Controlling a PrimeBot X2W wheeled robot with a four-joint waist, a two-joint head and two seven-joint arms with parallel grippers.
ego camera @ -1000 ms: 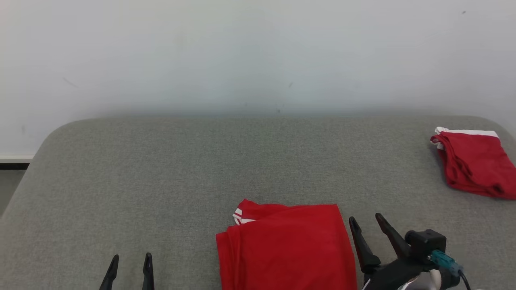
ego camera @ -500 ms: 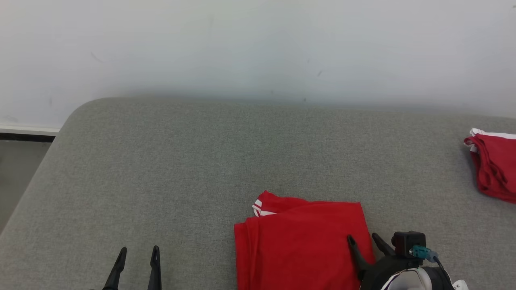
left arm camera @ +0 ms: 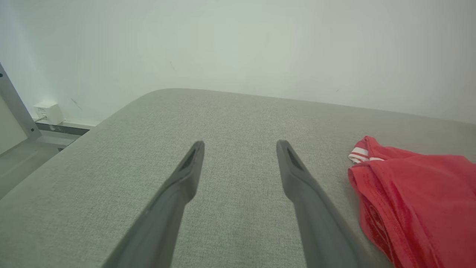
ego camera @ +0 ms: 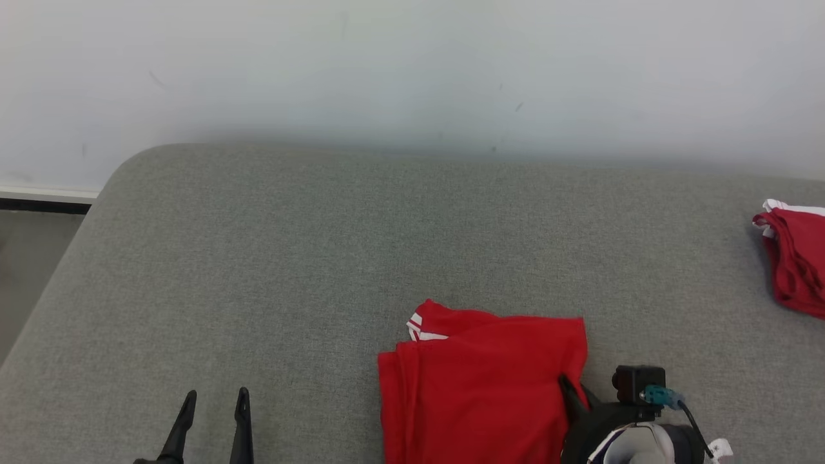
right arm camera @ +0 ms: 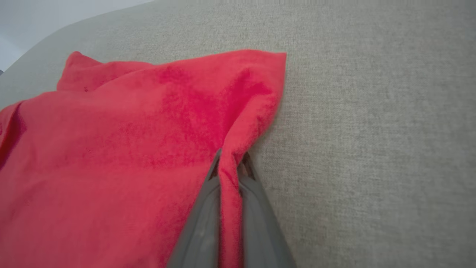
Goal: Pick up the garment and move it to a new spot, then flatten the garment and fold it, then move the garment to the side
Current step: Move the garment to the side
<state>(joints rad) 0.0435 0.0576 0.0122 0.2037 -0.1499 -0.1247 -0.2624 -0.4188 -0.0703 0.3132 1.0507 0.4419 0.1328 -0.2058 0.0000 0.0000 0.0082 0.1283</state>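
Head view: a folded red cloth garment with white-striped trim point(ego camera: 480, 386) lies at the near edge of the grey fabric-covered surface point(ego camera: 290, 258). The right gripper point(ego camera: 572, 388) meets its right edge. The left gripper point(ego camera: 214, 403) is well apart to the left. A second bunched red cloth point(ego camera: 796, 258) lies far right.

Left wrist view: the left gripper point(left arm camera: 240, 144) is spread wide and empty.

Right wrist view: the right gripper point(right arm camera: 231, 158) pinches the garment's point(right arm camera: 130, 149) right-edge fold.

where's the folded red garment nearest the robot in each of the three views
Head view: the folded red fabric garment sits bottom centre-right, its right edge pinched by the right gripper.
Left wrist view: the garment lies at the right side, right of the open left gripper.
Right wrist view: the garment covers the left half, a fold pinched by that gripper.
Shared landmark: the grey textile surface under it.
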